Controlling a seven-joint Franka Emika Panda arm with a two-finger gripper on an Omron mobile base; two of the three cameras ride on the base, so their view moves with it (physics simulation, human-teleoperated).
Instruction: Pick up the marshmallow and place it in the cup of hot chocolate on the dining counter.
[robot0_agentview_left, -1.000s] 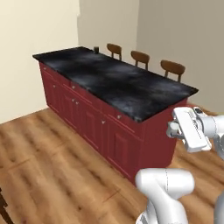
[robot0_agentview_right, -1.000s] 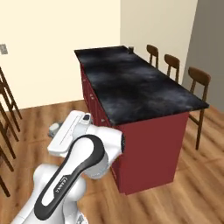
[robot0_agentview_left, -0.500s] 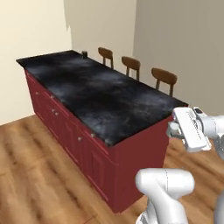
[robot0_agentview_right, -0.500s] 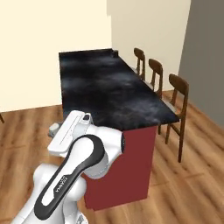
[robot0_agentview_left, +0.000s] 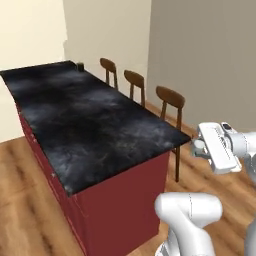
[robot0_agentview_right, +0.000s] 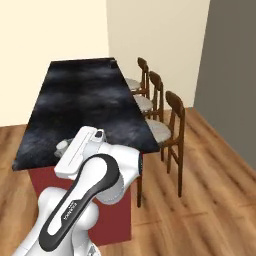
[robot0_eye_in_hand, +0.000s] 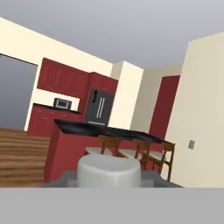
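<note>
Stretching away from the robot, the dining counter (robot0_agentview_left: 95, 130) has a black marbled surface over dark red panels, seen lengthwise in both base views (robot0_agentview_right: 85, 105). At its far end, near the corner by the cream wall, stands the cup (robot0_agentview_left: 80, 66), a small dark cylinder; it is too small to make out its contents. The marshmallow is held between the gripper fingers.

Three wooden chairs (robot0_agentview_left: 169, 107) line the right side of the surface, their seats tucked under its edge (robot0_agentview_right: 170, 120). The floor is wood plank.

The arm is folded close to the base, its hand (robot0_agentview_left: 216, 147) held off the near right corner of the surface, above the floor, well apart from the cup. In the right base view the hand (robot0_agentview_right: 80, 150) sits over the near end of the surface. The fingers are clenched on the marshmallow.

The hand view looks sideways at the dining counter (robot0_eye_in_hand: 87, 131) with the chairs (robot0_eye_in_hand: 138, 153) beside it, and red cabinets and a dark fridge (robot0_eye_in_hand: 98, 107) beyond.
</note>
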